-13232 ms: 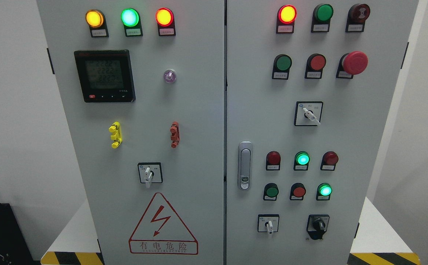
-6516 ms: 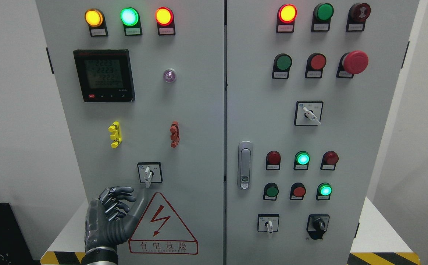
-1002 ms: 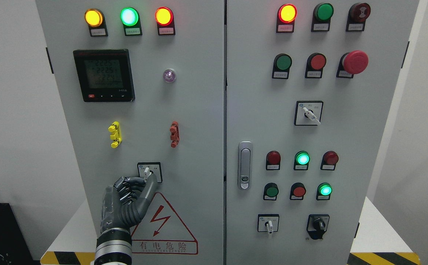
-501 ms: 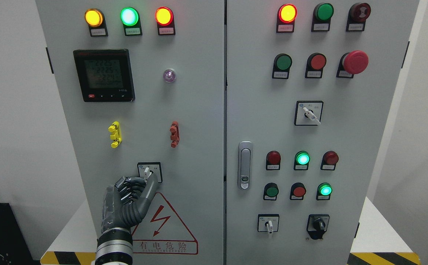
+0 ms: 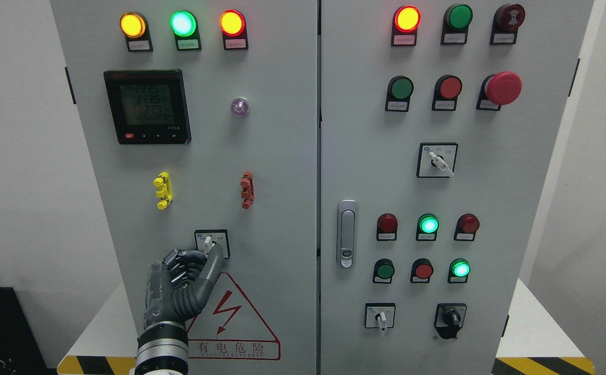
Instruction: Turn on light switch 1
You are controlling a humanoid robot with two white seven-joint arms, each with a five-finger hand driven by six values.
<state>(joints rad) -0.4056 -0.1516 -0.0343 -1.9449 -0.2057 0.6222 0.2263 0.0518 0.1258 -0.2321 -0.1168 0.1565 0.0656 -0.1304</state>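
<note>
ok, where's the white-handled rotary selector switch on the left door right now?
Head view, lower left door: white-handled selector switch just above the red warning triangle, pinched by the left hand.

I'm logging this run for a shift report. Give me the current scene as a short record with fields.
setting: grey two-door cabinet with lamps, buttons and switches
target: white rotary switch on left door, above the warning triangle
left hand: left hand, fingers and thumb closed on the switch lever
right hand: not in view
top lamps, left door: yellow, green, red, all lit
meter: display lit, digits too small to read
</note>
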